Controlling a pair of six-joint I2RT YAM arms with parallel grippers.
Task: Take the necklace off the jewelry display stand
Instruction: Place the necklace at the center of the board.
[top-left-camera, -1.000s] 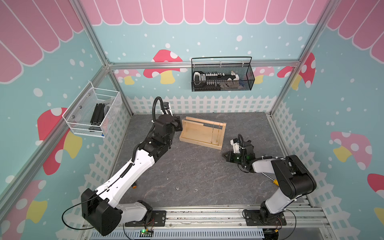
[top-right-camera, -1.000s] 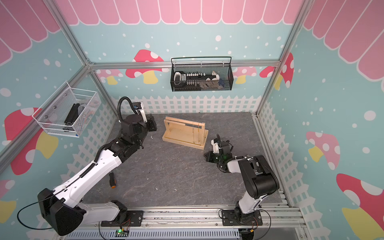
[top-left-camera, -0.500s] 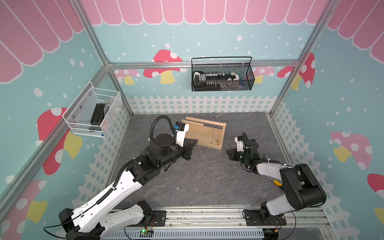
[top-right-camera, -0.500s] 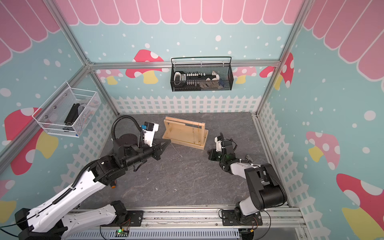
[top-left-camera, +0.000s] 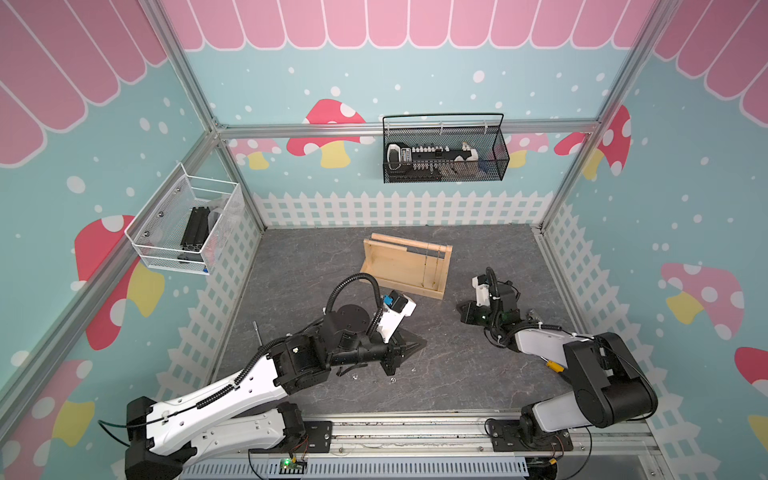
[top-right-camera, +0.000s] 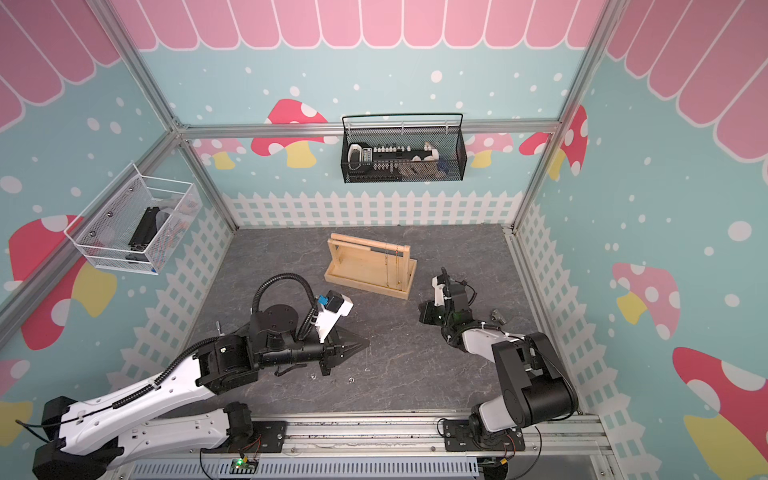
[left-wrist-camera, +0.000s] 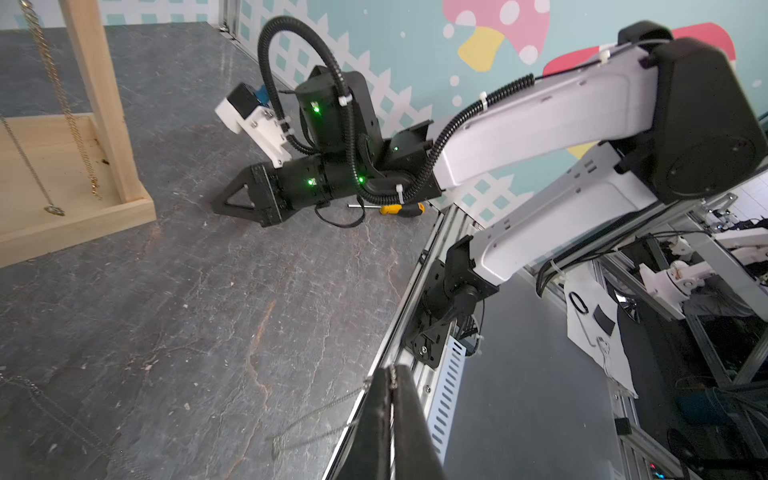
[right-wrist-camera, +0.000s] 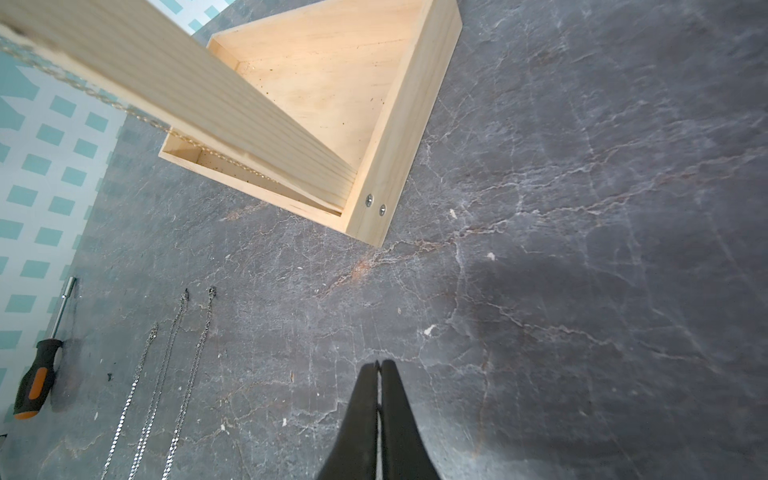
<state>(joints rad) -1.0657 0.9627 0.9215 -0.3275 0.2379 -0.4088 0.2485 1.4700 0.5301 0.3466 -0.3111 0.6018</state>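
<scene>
Silver necklace (left-wrist-camera: 322, 409) pinched, hard to trace

Left gripper (left-wrist-camera: 390, 372) clamped shut on it; the chain's trailing end blurs beneath the fingertips. Jewelry display stand (right-wrist-camera: 399, 137), partly cut off, stands just ahead of the right gripper (right-wrist-camera: 379, 365), closed and empty; gold chains (left-wrist-camera: 68, 118) hang there

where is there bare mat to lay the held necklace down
Widest bare mat lies between the left gripper and right arm, before the jewelry display stand. Also bare: stand to left fence. Crowded: chains on the mat between left gripper and front rail.
</scene>
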